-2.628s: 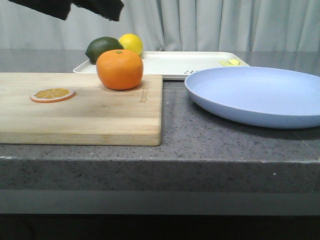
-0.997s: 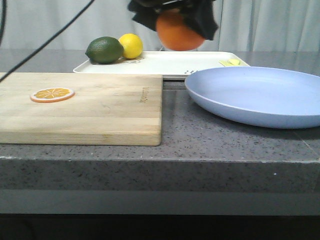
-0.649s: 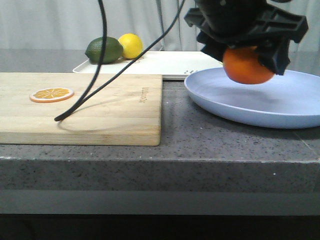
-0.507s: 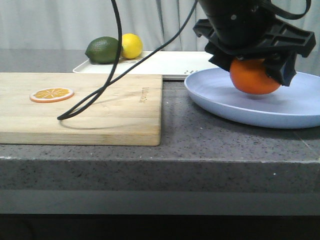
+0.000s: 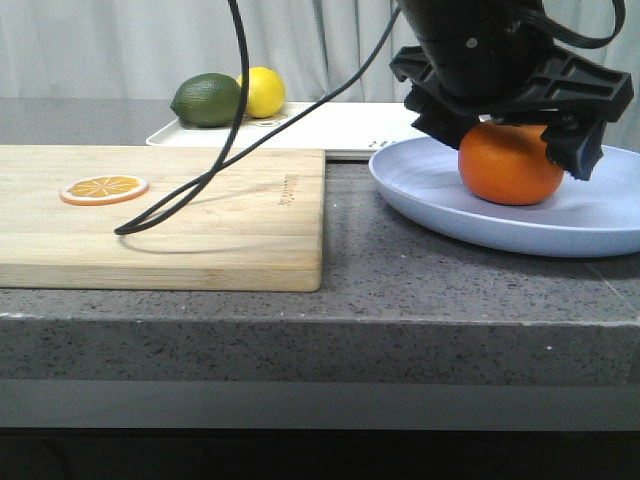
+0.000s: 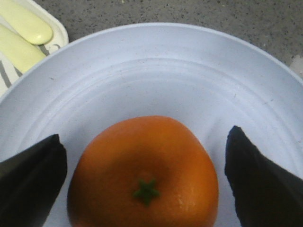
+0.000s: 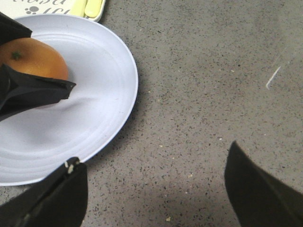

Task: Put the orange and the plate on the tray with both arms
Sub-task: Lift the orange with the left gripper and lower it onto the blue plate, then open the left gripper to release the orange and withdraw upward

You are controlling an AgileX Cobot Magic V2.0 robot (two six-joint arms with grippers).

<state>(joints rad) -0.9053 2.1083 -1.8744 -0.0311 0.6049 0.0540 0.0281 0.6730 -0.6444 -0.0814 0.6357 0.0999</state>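
The tabletop is a dark grey speckled stone slab with a thick front edge. Three things lie directly on it. A wooden cutting board takes up its left side. The pale lavender-blue plate sits on the right, near the board's right edge but apart from it. The cream-white tray lies farther back, behind both; whether it touches them cannot be told. A black cable droops onto the board.
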